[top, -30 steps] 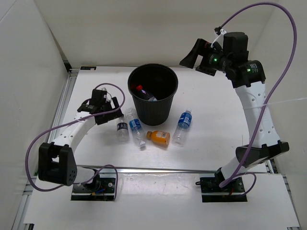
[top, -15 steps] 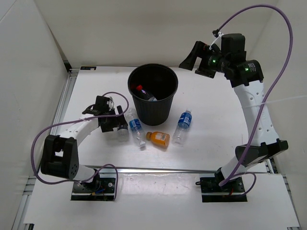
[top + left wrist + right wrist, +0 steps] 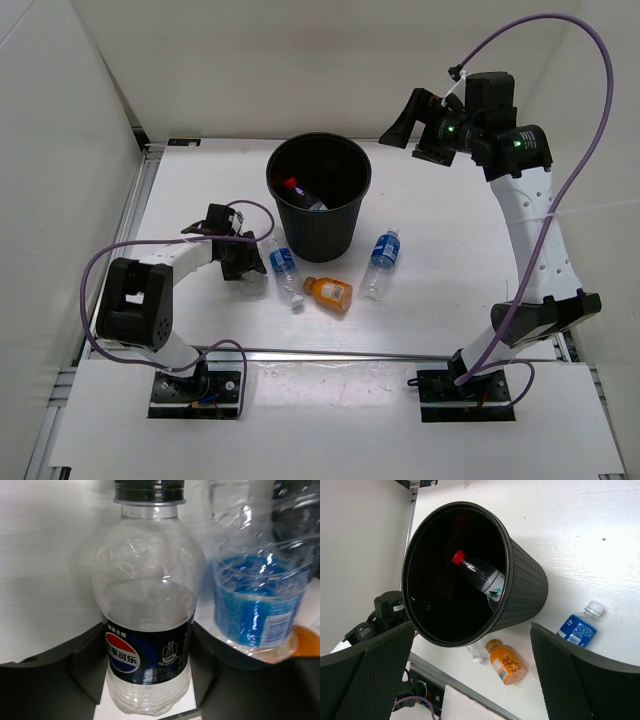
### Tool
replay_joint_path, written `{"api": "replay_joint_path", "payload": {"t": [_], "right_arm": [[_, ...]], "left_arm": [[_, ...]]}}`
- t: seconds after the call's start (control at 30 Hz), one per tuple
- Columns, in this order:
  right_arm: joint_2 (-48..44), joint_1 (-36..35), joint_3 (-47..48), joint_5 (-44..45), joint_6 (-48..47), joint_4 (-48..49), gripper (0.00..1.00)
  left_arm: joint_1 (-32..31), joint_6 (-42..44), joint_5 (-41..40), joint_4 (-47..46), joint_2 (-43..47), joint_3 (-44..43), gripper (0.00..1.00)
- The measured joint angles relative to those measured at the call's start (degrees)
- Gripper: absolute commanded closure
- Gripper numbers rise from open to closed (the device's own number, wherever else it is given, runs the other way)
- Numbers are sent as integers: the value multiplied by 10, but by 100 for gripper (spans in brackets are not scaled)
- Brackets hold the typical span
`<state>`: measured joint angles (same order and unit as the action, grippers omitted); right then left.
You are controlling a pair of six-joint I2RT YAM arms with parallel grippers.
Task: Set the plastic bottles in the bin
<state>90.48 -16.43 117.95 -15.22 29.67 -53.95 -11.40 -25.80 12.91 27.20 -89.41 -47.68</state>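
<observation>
While my left arm lies low across the table (image 3: 450,250), my left gripper (image 3: 243,264) is closing on the dark-label bottle (image 3: 147,630). One finger is at each side of its label (its black cap points toward my wrist camera). This bottle rests on the table, left of the bin (image 3: 318,225) and nearer my bases.

Just beside it, on my right, lies a blue-label bottle (image 3: 255,605), so close that I cannot tell whether the two touch. The orange bottle (image 3: 329,292) lies on its side near that bottle's capped end. A second blue-label bottle (image 3: 380,258) lies a little further right, apart from the orange one and close to the foot of the bin.

The bin stands upright toward the far middle of the table. Inside it, a red-capped bottle (image 3: 479,575) leans against the wall.

My right gripper (image 3: 412,132) hangs high above the table, beyond and to the right of the bin. Its fingers are spread wide with nothing between them, and its camera looks down into the bin's mouth.
</observation>
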Motion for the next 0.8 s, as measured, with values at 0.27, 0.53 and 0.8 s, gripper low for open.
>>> {"api": "replay_joint_path", "payload": {"t": [0.27,0.53,0.8], "right_arm": [[-1,2,-7,-2,1,-1,0],[-3,2,-16,-3,3,-4,0],[-3,2,-16,-6,6,-4,0]], "left_arm": [[30,0,14,2,15,-2,57],[105,-40,-22,106,94,-182,63],[104,-103,8,127,87,-470,59]]}}
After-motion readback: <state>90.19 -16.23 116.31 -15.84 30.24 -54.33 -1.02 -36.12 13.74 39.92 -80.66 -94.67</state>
